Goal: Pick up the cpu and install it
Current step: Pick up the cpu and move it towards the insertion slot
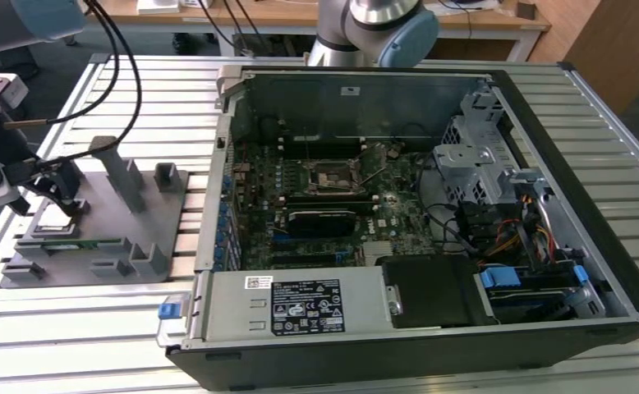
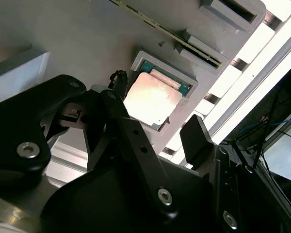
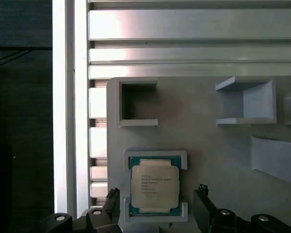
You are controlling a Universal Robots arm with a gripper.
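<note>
My jaws stand open, one on each side of the cpu (image 3: 154, 188), and in both wrist views they appear clear of its edges. The cpu lies flat with its silvery top up, in a square pocket near the edge of the grey tray (image 3: 208, 145). The tray rests on the slatted metal desk (image 3: 184, 24). In the exterior view, the open computer case (image 1: 407, 361) lies on the desk close beside the tray, toward the exterior view's right. The dark socket (image 1: 333, 176) sits on its green board.
</note>
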